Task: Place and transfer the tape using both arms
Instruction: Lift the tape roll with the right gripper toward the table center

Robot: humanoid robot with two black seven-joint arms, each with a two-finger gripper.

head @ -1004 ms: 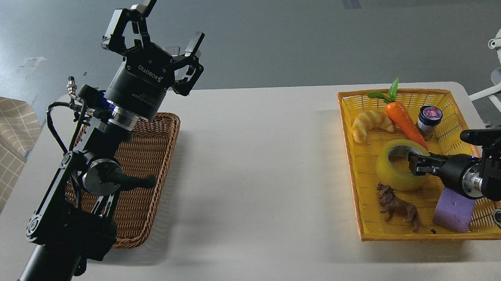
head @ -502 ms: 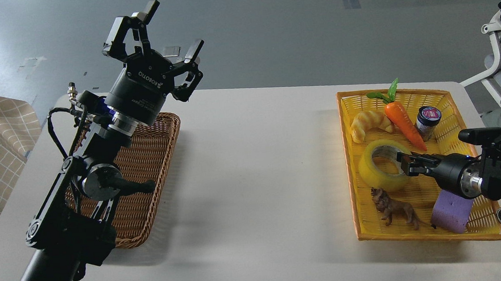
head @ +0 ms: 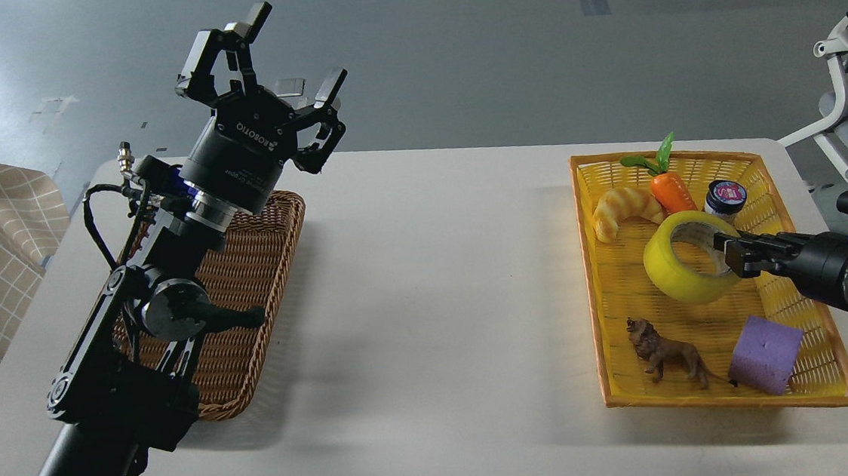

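Above the yellow basket (head: 596,285), the tape (head: 687,261) hangs tilted in your right gripper (head: 730,253), whose fingers are pinched on the roll's wall at its right side, one inside the core and one seemingly outside. That grip takes only one edge of a wide, smooth roll, so your main worry is the tape pivoting or slipping out if you swing it quickly toward the middle of the table (head: 442,282). A drop from here would likely land among the basket's contents: the carrot (head: 668,187) and small jar (head: 724,199) sit just behind the roll, the croissant (head: 622,211) to its left, the toy lion (head: 664,355) and purple block (head: 764,353) nearer you. Carry it low and you could clip the basket's rim or knock the jar.

Your left gripper (head: 271,76) is raised well apart, over the far end of the wicker basket (head: 246,282), fingers spread wide and holding nothing. For the handover, a roll that has rotated will present its face badly, and the left fingers could close on your right fingers instead of free tape.
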